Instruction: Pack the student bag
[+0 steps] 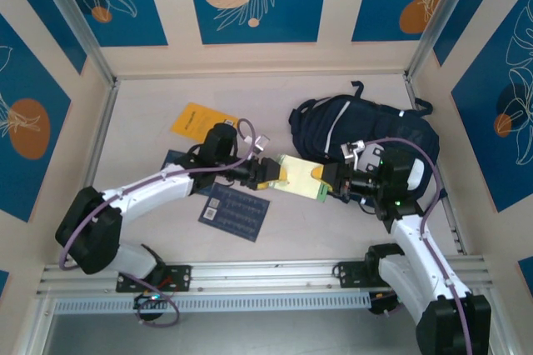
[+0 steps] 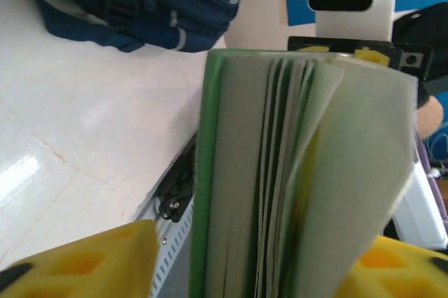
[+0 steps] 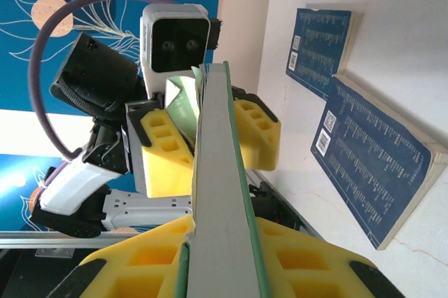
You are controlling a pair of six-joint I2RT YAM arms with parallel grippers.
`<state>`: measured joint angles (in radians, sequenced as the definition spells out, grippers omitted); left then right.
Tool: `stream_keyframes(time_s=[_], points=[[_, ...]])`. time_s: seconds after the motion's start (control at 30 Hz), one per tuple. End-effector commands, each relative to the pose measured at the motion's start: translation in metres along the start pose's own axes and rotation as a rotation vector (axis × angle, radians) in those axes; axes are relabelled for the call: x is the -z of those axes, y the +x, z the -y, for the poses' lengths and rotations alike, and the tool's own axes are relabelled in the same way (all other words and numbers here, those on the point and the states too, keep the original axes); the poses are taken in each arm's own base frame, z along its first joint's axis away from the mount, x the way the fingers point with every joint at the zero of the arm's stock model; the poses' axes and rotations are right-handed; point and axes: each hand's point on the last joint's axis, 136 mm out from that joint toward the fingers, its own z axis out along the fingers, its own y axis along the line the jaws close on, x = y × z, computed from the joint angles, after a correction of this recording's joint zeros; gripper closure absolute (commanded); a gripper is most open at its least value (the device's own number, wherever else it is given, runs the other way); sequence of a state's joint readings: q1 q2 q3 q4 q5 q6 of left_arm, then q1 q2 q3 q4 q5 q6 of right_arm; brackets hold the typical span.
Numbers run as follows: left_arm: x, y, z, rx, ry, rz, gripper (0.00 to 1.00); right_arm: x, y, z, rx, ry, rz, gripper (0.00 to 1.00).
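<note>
My right end effector (image 1: 326, 178) is clamped on a green book (image 1: 301, 177). In its wrist view the yellow fingers (image 3: 140, 263) press flat against both covers. The book hangs in the air over the middle of the table (image 1: 150, 113), lying level between my two arms. My left end effector (image 1: 277, 173) meets it from 9 o'clock and the right one from 3 o'clock.

The left fingers (image 2: 91, 263) straddle the book's other end, where the pages fan apart. A thin gap shows between one finger and the green cover, so I cannot tell whether that side grips the book or only sits around it.

The bag (image 1: 358, 126) lies on the table at 1 o'clock from the book, just beyond my right wrist. A yellow book (image 1: 200, 122) lies at 10 o'clock, well apart from the bag. A navy book (image 1: 236, 209) lies at 7 o'clock, just beside my left forearm. A second navy book (image 1: 176, 159) lies at 9 o'clock, partly hidden under that arm.
</note>
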<state>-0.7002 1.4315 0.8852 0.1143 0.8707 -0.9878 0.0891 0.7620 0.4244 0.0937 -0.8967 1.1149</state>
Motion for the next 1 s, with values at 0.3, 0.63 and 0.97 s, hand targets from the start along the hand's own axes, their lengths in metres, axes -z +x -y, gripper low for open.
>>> stream_keyframes(time_s=[0.3,0.63,0.97], points=[[0.021,-0.009,0.039,-0.119,0.110,0.087,0.73,0.001,0.007,-0.004,0.020,-0.023,-0.016,1.00],[0.019,-0.010,0.042,-0.105,0.157,0.099,0.65,-0.011,0.013,0.001,0.017,-0.020,-0.033,1.00],[0.020,-0.010,0.045,-0.121,0.168,0.104,0.83,-0.016,0.008,0.006,0.014,0.021,0.000,1.00]])
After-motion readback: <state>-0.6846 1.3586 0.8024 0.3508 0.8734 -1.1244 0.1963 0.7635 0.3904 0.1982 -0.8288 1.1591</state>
